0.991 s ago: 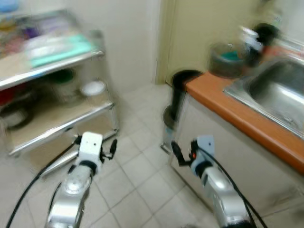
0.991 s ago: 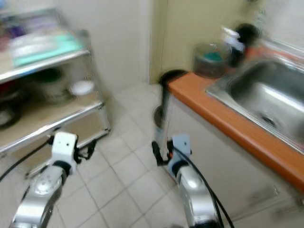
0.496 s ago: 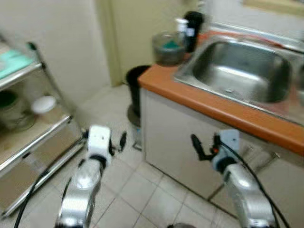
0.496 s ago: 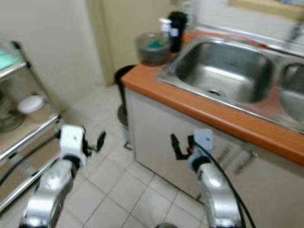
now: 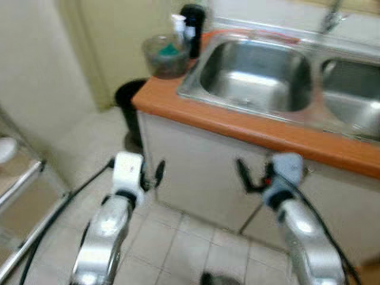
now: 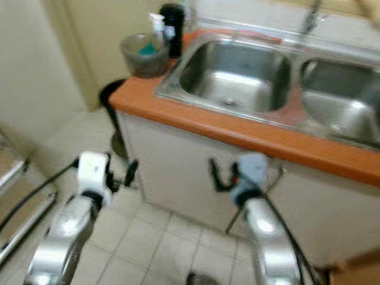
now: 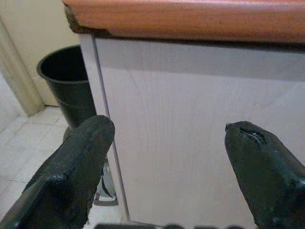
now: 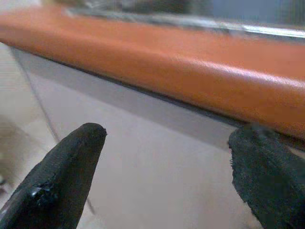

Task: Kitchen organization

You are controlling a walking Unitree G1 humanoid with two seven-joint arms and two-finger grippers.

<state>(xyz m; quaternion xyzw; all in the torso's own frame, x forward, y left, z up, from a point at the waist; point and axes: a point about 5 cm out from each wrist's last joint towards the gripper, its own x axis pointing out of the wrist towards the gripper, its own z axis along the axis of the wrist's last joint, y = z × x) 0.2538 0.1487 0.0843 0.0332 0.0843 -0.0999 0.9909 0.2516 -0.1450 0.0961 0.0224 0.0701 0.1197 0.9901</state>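
The right gripper (image 8: 164,181), its black fingers (image 8: 57,176) spread wide apart, faces a pale cabinet front (image 8: 143,181) just under the counter's orange front edge (image 8: 157,67).

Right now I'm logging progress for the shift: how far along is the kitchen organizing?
Nothing looks done yet. The left gripper and right gripper are both open and empty, held in front of the white cabinet below the orange counter. The double sink is empty. On the counter's corner a bowl, a pump bottle and a black container sit untouched. All the sorting appears still to come.
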